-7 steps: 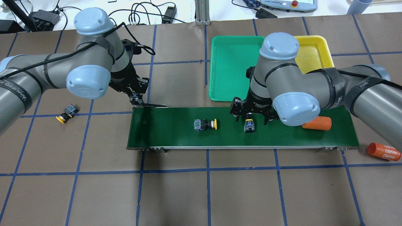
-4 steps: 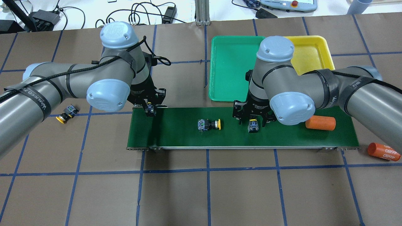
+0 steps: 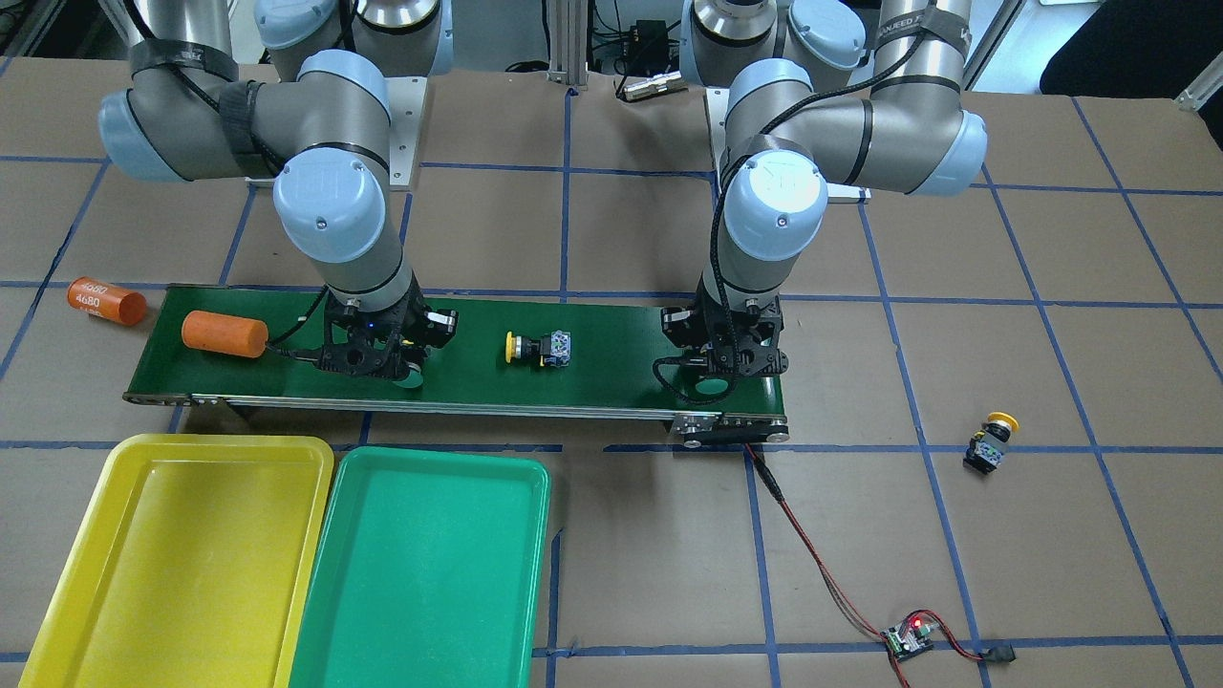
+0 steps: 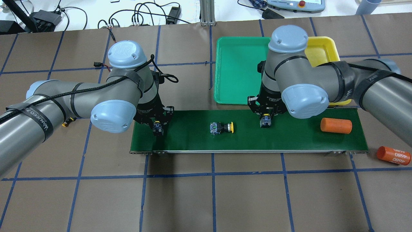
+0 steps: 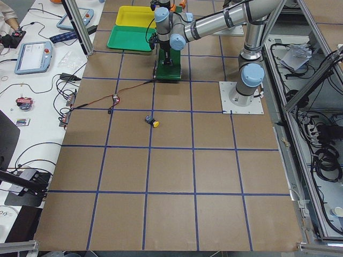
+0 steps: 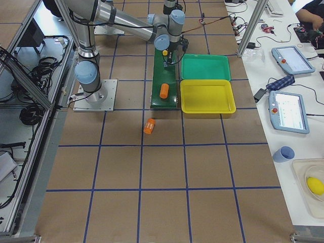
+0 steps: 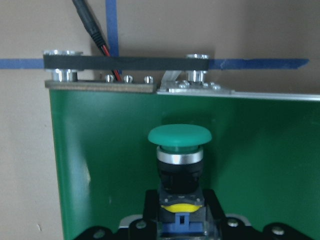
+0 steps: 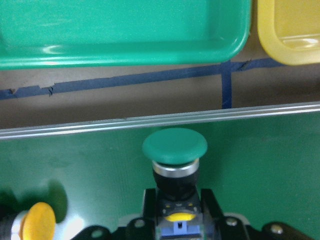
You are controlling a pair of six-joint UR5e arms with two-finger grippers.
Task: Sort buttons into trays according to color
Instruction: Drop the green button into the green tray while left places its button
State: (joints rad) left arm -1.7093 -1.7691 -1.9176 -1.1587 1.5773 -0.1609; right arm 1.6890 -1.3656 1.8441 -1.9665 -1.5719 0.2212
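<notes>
Two green-capped buttons are each gripped by an arm. The left hand (image 4: 157, 127) is closed on the body of one green button (image 7: 180, 150), whose cap points out past the fingertips. It is over the conveyor belt (image 4: 193, 138), at the end on the robot's left (whether the button touches the belt I cannot tell). The right hand (image 4: 266, 121) is likewise clamped on the other green button (image 8: 174, 155), over the belt's far edge and near the green tray (image 4: 235, 71).

Between the two hands a yellow button (image 4: 221, 127) lies on its side on the belt, touched by neither. A second yellow button (image 3: 989, 441) sits on the brown surface (image 4: 212, 199), well off the belt's left end.

The yellow tray (image 4: 322, 51) sits against the green one, and both are on the far side of the belt from the robot. One orange cylinder (image 4: 335, 125) lies on the belt toward its right end. A second orange cylinder (image 4: 393, 155) lies on the surface just past that end.
</notes>
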